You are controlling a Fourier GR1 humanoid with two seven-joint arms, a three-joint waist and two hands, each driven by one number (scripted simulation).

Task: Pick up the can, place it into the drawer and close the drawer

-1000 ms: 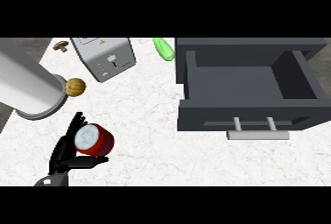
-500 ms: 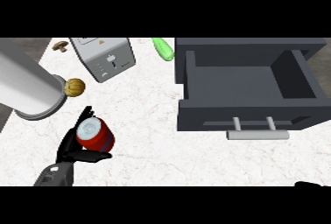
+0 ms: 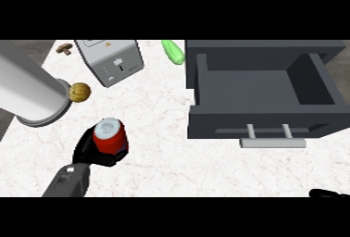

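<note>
clamps left hand (image 3: 86, 150) around the red can (image 3: 110, 142), left of the open drawer (image 3: 259, 124), apart from it. shows a sliver of right hand (image 3: 328, 193) below the drawer; cannot tell its state.

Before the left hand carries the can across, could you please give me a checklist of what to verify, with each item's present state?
1. Grip on the can: ok, the left hand is curled round it.
2. State of the drawer: ok, it is pulled out and its inside shows.
3. Room inside: ok, nothing shows in it.
4. Path across: ok, the toaster and the green object sit further back.
5. Lift off the counter: cannot tell from this one view.
6. Readiness of the right hand for the handle: cannot tell, only its edge shows at the lower right.
</note>
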